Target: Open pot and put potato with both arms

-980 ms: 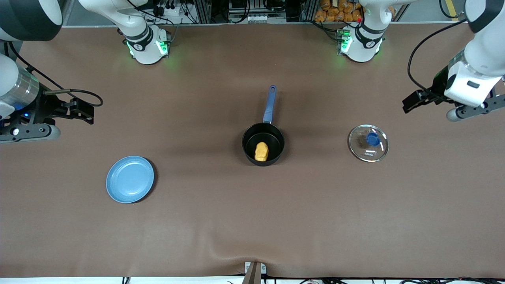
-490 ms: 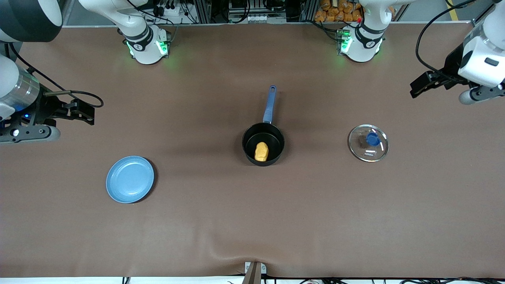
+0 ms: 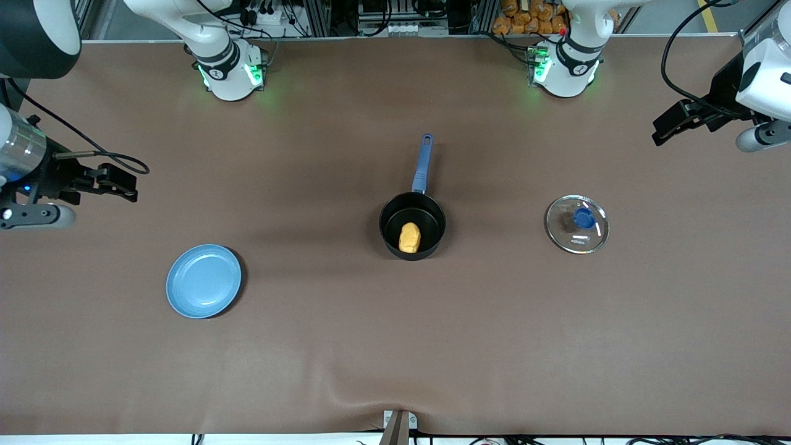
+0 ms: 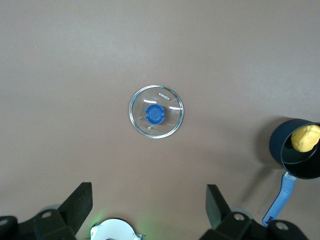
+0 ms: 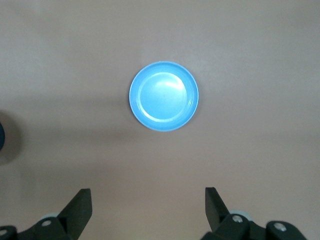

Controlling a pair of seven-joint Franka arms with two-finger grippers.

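Observation:
The black pot (image 3: 412, 226) with its blue handle stands open at the table's middle, and the yellow-orange potato (image 3: 409, 237) lies in it. The pot (image 4: 295, 155) and potato (image 4: 305, 137) also show in the left wrist view. The glass lid (image 3: 577, 224) with a blue knob lies flat on the table toward the left arm's end; it also shows in the left wrist view (image 4: 156, 111). My left gripper (image 3: 673, 127) is open and empty, high over the table's end. My right gripper (image 3: 117, 182) is open and empty, high over the other end.
A flat light-blue plate (image 3: 204, 281) lies toward the right arm's end, nearer to the front camera than the pot; it shows in the right wrist view (image 5: 164, 96). The two arm bases (image 3: 232, 68) (image 3: 565, 68) stand along the table's back edge.
My left gripper has risen and drawn away from the lid toward the table's end. My right gripper has shifted a little outward. Pot, potato, lid and plate have not moved.

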